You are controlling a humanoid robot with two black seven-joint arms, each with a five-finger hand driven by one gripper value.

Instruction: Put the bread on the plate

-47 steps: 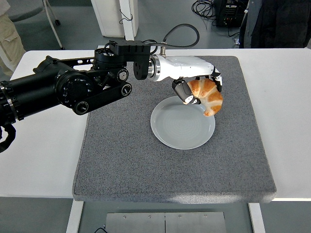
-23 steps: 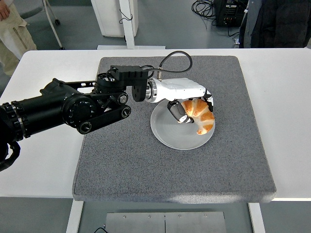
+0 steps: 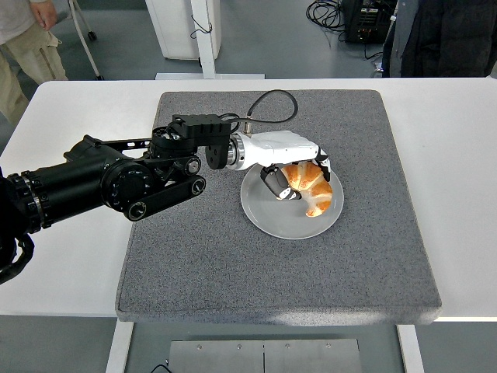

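Bread [image 3: 314, 186], a curved croissant, sits clamped in my left hand [image 3: 291, 167] over the right half of the plate [image 3: 268, 214], its long axis running from the plate's far edge toward its near right rim, the lower tip pointing down at the plate. My fingers [image 3: 273, 181] hide its upper end, and I cannot tell whether it touches the plate, which lies on the grey mat [image 3: 233, 272].

Bread [image 3: 312, 187] on plate [image 3: 273, 217] — plate mid-mat [image 3: 233, 264], mat on table [image 3: 458, 155].
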